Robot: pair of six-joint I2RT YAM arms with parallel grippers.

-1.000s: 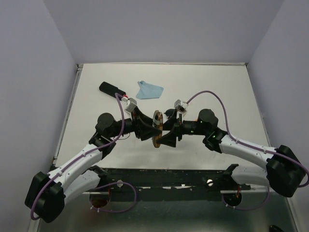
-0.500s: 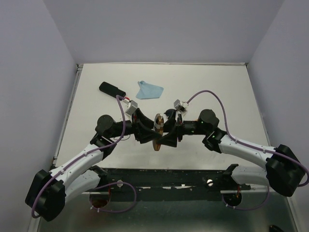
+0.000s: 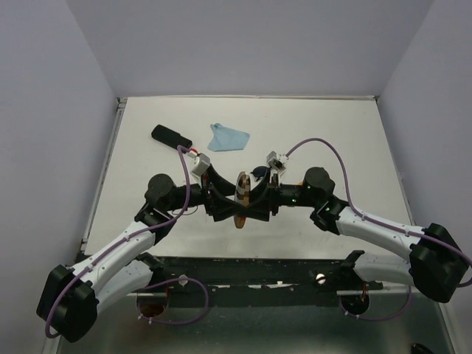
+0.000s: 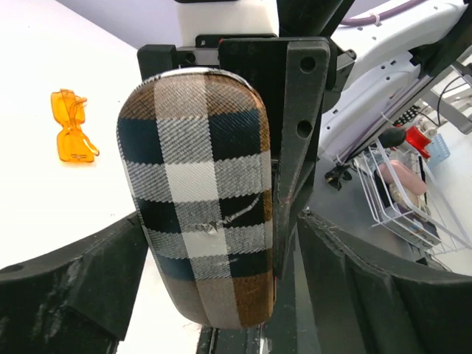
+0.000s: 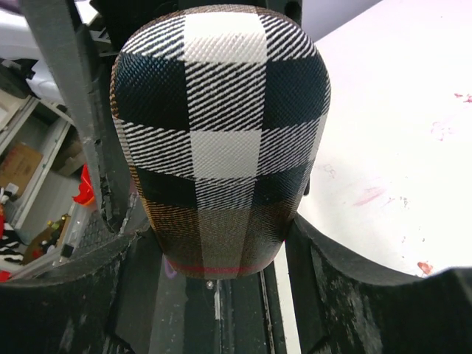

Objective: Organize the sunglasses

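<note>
The plaid case [image 3: 240, 193] stands on end above the table's middle, between both grippers. My right gripper [image 5: 215, 228] is shut on it, a finger pressing each side of the plaid case [image 5: 221, 140]. From the other side my left gripper [image 4: 221, 221] stands open around the plaid case [image 4: 195, 192], and a right finger [image 4: 299, 140] sits in the gap beside it. The orange sunglasses [image 4: 71, 127] lie folded on the white table; the arms hide them in the top view. The black sunglasses [image 3: 258, 172] lie just behind the grippers.
A plain black case [image 3: 171, 136] lies at the back left, with a blue cloth [image 3: 228, 137] to its right. Purple cables loop over both arms. Grey walls close in the table [image 3: 332, 133] on three sides, and a dark rail [image 3: 251, 269] runs along its near edge.
The right gripper's jaws have closed in onto the plaid case. The left gripper's jaws have widened a little. Both grippers and the case have barely moved.
</note>
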